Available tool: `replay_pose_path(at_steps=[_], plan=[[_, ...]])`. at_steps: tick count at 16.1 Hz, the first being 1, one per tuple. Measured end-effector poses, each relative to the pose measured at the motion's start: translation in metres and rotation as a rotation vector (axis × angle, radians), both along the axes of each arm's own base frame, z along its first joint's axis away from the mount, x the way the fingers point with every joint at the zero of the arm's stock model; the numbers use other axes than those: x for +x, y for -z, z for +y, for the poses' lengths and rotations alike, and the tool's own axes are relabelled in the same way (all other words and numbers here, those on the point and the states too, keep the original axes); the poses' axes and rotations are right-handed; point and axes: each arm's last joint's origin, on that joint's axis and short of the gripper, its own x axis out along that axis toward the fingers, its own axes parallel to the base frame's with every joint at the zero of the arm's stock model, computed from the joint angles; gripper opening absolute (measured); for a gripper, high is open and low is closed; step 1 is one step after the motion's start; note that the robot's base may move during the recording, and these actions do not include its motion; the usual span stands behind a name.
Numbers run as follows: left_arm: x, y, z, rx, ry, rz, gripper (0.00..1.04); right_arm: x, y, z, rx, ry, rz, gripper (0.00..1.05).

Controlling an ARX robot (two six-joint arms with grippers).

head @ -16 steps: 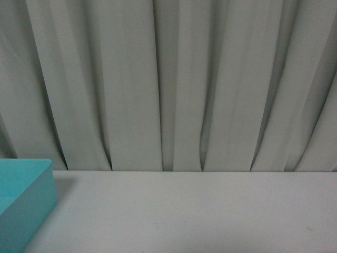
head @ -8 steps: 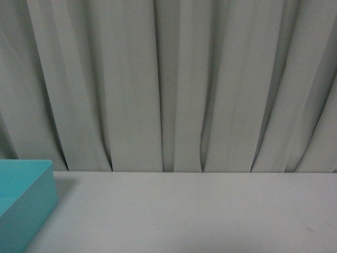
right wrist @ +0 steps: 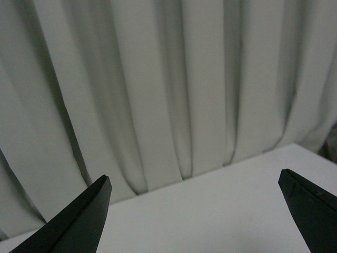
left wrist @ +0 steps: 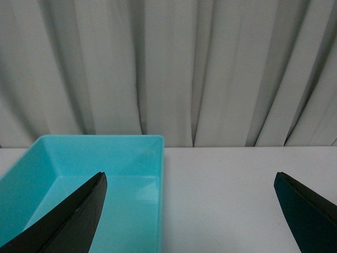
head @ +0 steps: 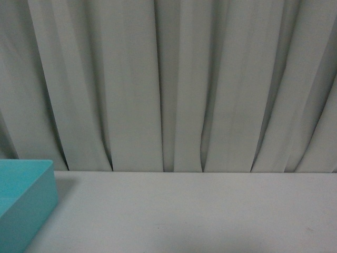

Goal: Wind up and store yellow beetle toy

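Toy absent from all three views. No yellow shows on the visible table [head: 184, 211], and none in the part of the bin [head: 23, 203] that can be seen. So the toy's bearing from either gripper, its long axis and which arm is nearer cannot be told.

State of the left gripper [left wrist: 189, 175]: jaws spread wide, nothing between them. It faces the curtain [head: 158, 79] at the far edge. The bin lies just ahead of it, and one finger [left wrist: 73, 221] shows in front of the bin's inside.

State of the right gripper [right wrist: 195, 174]: jaws also spread wide, nothing held. It looks across bare table toward the curtain, and no bin shows in its view.

Layout from the front view: the bin is at the near left and the table runs right from it to the curtain folds. Neither arm shows there.

Judgement: the job looks barely begun, with nothing grasped, wound or stored. The toy probably sits nearer the robot than these cameras reach, though that is a guess. The next move calls for finding it first, likely by tipping a wrist down toward the near table. Only then can an approach line be picked along the car's length. For the final drop, the left arm is the one placed by the bin.
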Motion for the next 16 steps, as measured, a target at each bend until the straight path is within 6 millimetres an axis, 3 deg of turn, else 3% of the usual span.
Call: replay_pose_path(at_steps=[1,3,5,7,11,12,14,16], plan=[[0.0,0.0,0.0,0.0,0.001,0.001,0.98,0.018,-0.013,-0.016,-0.043,-0.038,-0.025,0.98],[0.0,0.0,0.0,0.0,-0.001,0.0,0.98,0.057,-0.019,-0.049,-0.119,-0.148,0.035,0.98],[0.0,0.0,0.0,0.0,0.0,0.0,0.98,0.101,-0.005,-0.083,-0.211,-0.323,0.184,0.98],[0.0,0.0,0.0,0.0,0.0,0.0,0.98,0.128,0.015,-0.109,-0.316,-0.53,0.321,0.98],[0.0,0.0,0.0,0.0,0.0,0.0,0.98,0.144,0.022,-0.13,-0.571,-0.929,0.448,0.98],[0.0,0.0,0.0,0.0,0.0,0.0,0.98,0.147,0.031,-0.133,-0.634,-0.994,0.517,0.98],[0.0,0.0,0.0,0.0,0.0,0.001,0.98,0.139,0.07,-0.129,-0.642,-1.17,0.66,0.98],[0.0,0.0,0.0,0.0,0.0,0.0,0.98,0.148,0.077,-0.125,-0.676,-1.245,0.652,0.98]])
